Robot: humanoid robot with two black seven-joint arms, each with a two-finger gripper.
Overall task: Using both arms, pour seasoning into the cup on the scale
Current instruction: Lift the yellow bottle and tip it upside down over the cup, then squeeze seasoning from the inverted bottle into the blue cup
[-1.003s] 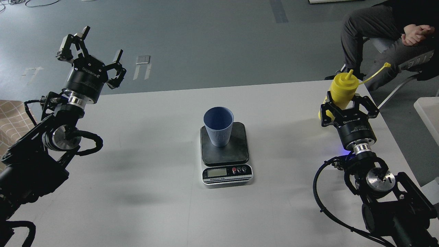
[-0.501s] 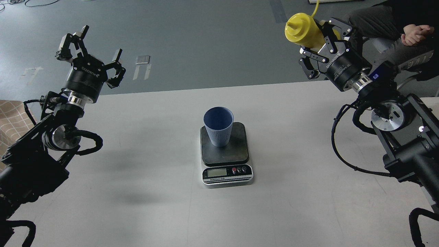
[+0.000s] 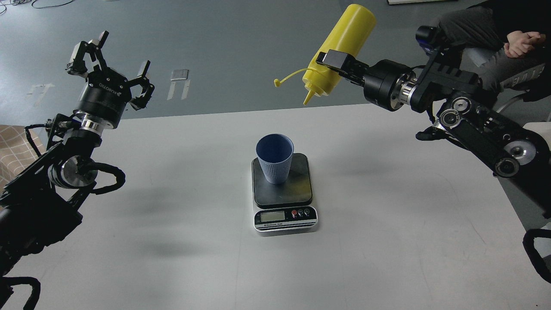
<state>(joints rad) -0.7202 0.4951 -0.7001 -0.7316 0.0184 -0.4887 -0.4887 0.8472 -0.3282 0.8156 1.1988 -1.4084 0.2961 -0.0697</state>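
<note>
A yellow bottle (image 3: 340,47) hangs in the air above the far side of a white table (image 3: 181,241), tipped nozzle-down and slanting toward the left; its small cap dangles loose on a thin tether beside the nozzle; nothing can be seen coming out of it. The right gripper (image 3: 333,64) is closed around the bottle near the nozzle end, reaching in from the right edge. The nozzle sits well apart from the blue cup (image 3: 274,158), up and to the right of its open mouth; the cup stands upright toward the back of the scale (image 3: 283,193), whose display faces the viewer. The left gripper (image 3: 107,56) is raised over the table's far left corner, fingers spread wide and holding nothing, well apart from the cup. A seated person (image 3: 486,38) is partly in view at the top right.

The main risk, as I judge it: the bottle is already inverted before it is over the cup, so a squeeze or a drip now would likely land on the table or scale; the swinging cap could also catch the stream; a low pass could knock the light cup over, since nothing steadies it.
</note>
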